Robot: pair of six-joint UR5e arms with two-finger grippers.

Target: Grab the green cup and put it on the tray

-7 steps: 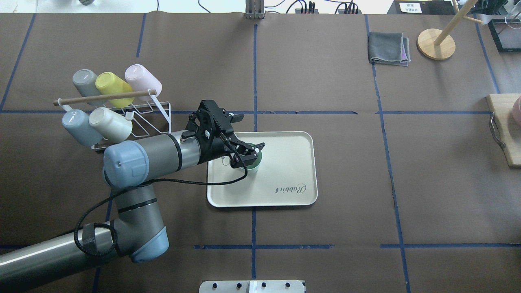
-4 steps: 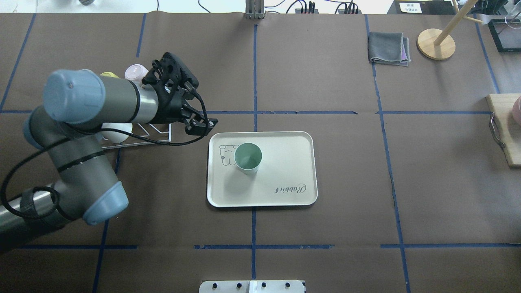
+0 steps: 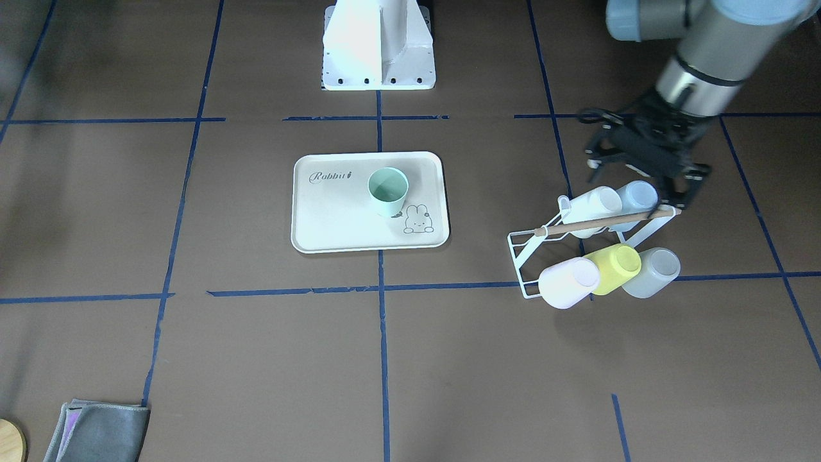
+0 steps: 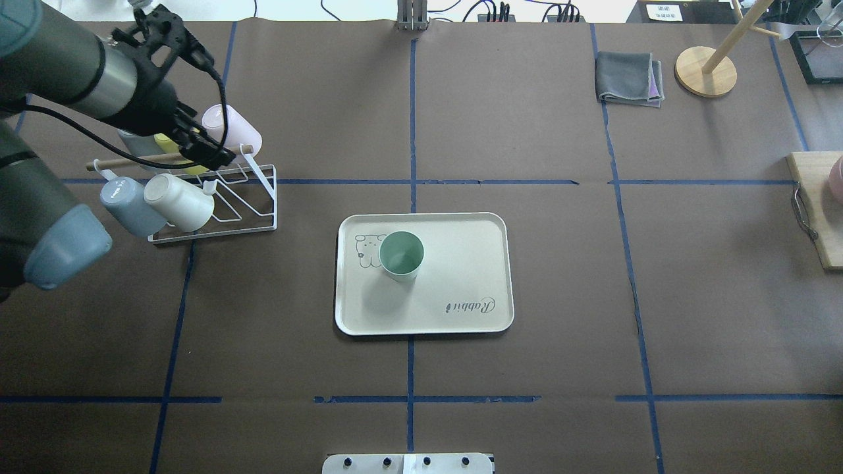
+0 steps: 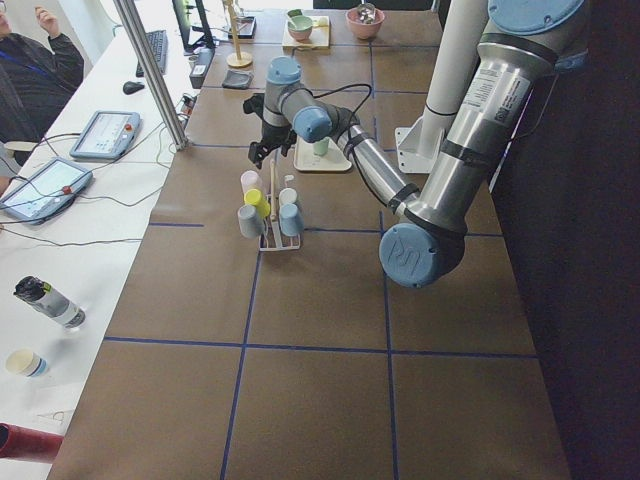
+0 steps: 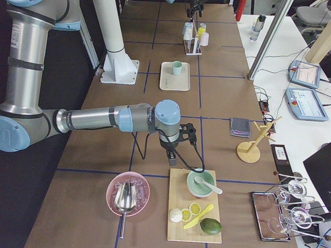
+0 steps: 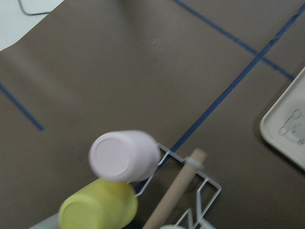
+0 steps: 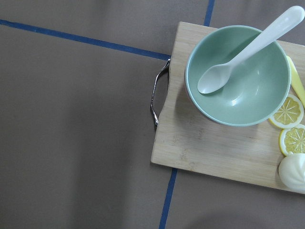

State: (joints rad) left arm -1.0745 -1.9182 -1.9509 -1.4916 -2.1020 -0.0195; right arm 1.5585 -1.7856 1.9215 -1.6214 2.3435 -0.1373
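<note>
The pale green cup (image 4: pixel 402 255) (image 3: pixel 388 190) stands upright on the cream tray (image 4: pixel 461 263) (image 3: pixel 333 218), next to the bunny drawing, with nothing touching it. My left gripper (image 4: pixel 207 153) (image 3: pixel 648 173) hovers well to the tray's left, above the cup rack (image 4: pixel 257 197), open and holding nothing. A corner of the tray (image 7: pixel 286 129) shows in the left wrist view. My right gripper (image 6: pixel 170 155) shows only in the exterior right view, beside a wooden board; it is open.
The white wire rack (image 3: pixel 532 256) holds several cups, among them a pink cup (image 7: pixel 124 155) and a yellow-green cup (image 7: pixel 97 210). A grey cloth (image 4: pixel 629 78) and a wooden stand (image 4: pixel 705 71) are far right. A cutting board (image 8: pixel 214 148) bears a green bowl (image 8: pixel 238 76) with a spoon.
My left gripper let go of the green cup, then drew back left and away to above the rack. The cup stays standing on the tray.
</note>
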